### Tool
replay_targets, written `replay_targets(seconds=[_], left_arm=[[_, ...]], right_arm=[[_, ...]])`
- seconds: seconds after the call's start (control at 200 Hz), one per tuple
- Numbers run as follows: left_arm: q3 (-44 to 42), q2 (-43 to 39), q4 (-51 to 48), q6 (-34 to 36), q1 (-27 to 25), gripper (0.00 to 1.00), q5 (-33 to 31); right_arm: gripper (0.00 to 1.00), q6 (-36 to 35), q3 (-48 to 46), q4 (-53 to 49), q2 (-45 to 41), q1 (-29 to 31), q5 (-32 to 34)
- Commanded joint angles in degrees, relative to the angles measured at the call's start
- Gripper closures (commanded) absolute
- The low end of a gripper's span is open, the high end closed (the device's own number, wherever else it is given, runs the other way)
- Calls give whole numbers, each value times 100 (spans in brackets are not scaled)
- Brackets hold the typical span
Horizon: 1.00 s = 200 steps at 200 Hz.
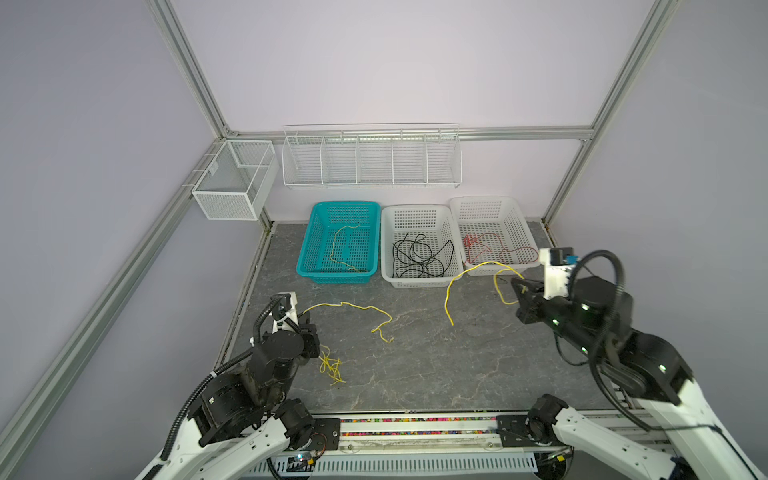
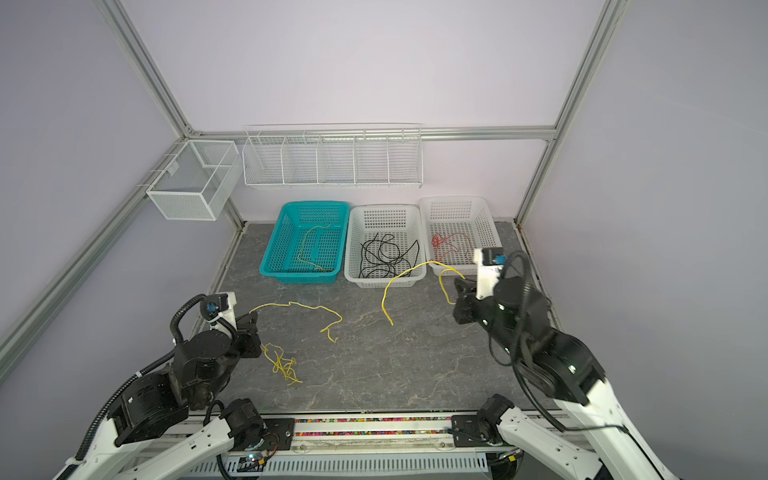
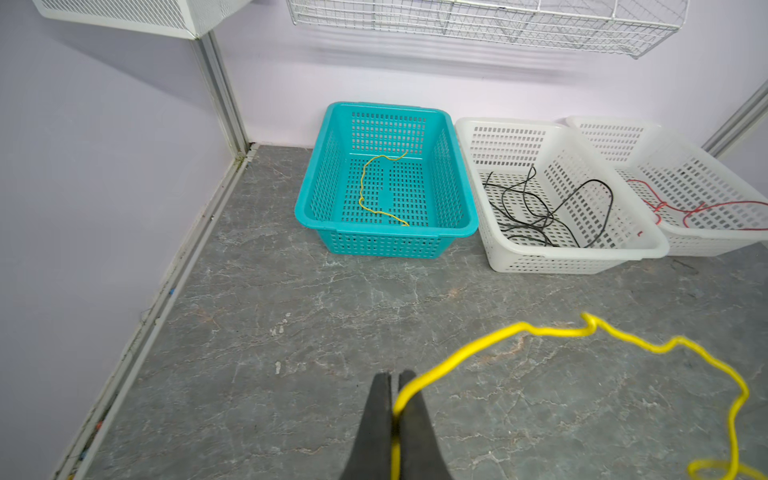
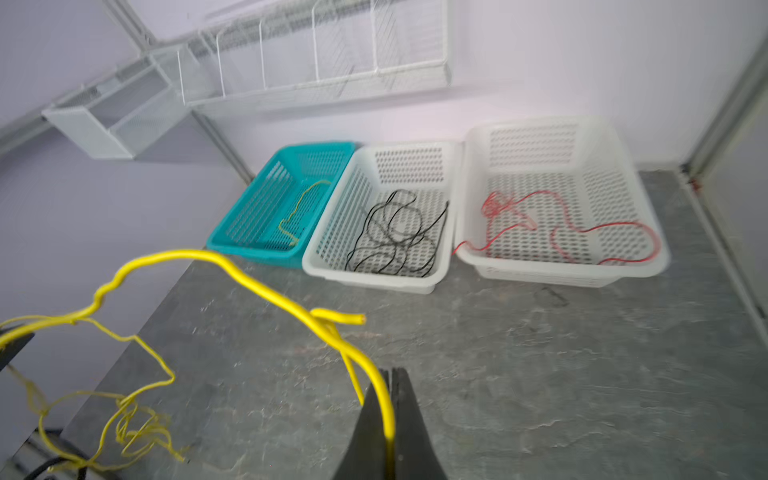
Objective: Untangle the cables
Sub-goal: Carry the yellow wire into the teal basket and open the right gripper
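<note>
Landmark is the middle white basket (image 1: pixel 419 284), at the back of the grey tabletop (image 1: pixel 415 374). It holds the black cables (image 1: pixel 415 257) in loose overlapping loops. The teal basket (image 1: pixel 309 249) sits just beside it on the left-arm side and holds one lone yellow cable (image 1: pixel 332 254), wavy and flat on the basket floor. The far white basket (image 1: pixel 484 212) sits just beside it on the right-arm side, a bit further back, and holds the red cable (image 1: pixel 469 241), bunched at one end with the rest in open curves. On the wall above and behind it are a wire rack (image 1: pixel 372 183) with dividers and a mesh box (image 1: pixel 224 205) toward the left-arm corner. More yellow lies in front of the basket. The left gripper (image 3: pixel 394 376) has its jaws pinched on the left yellow strand (image 3: pixel 552 331). One side snakes over the tabletop toward the basket; the other drops into a small yellow tangle (image 1: pixel 330 370) further from it. The right gripper (image 4: pixel 390 372) has its jaws pinched on the right yellow strand (image 4: pixel 266 289), held off the table. That strand arcs across the basket's front corner with its free end hanging in front, plus a short kinked tail near the jaws. In both top views the two strands look apart; the right wrist view is too blurred to confirm.
</note>
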Motion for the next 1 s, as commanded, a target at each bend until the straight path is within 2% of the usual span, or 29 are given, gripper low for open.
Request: replay_targets(seconds=[0.0,0.07,0.28,0.415,0.535,0.615,0.66,0.805,0.85,0.875,0.895,0.9,0.915,0.94,0.995], left_arm=[[-226,-170,513,115,30,100,244],[-383,-240,726,268,31,100,429],[-714,-751,1134,674,31,100,567],[-811,-989,1119,753,32,100,476],[-870,-1129,1180,736,33,100,475],[-857,-1175,1109,676,31,100,412],[-876,-1213,1117,658,34,100,418],[-898,-1269,1099,648,32,100,458],[-903,-1231,1117,648,34,100,497],[-904,-1204,1118,655,33,100,517],[-903,-1179,1117,665,34,100,530],[-903,-1177,1117,665,32,100,531],[-895,-1144,1110,672,32,100,532],[-894,-1097,1104,674,33,100,532],[-872,-978,1078,674,38,100,545]], right_arm=[[94,62,207,622,977,50,-944],[94,-15,727,758,1829,82,-1227],[94,-212,2873,631,4579,138,-1433],[94,-285,4905,-48,6496,277,-1516],[94,-376,7285,-876,8228,414,-1364],[93,-310,8572,-993,9176,424,-1569],[93,-248,8817,-776,9440,428,-1568],[92,-334,8522,226,9660,445,-1517],[84,-354,8605,306,9767,450,-1397],[74,-356,8638,350,9823,443,-1424],[62,-350,8665,379,9854,430,-1485],[62,-350,8665,379,9854,430,-1485],[51,-336,8678,385,9870,424,-1517],[41,-337,8680,400,9872,420,-1534],[30,-471,8680,409,9801,436,-1711]])
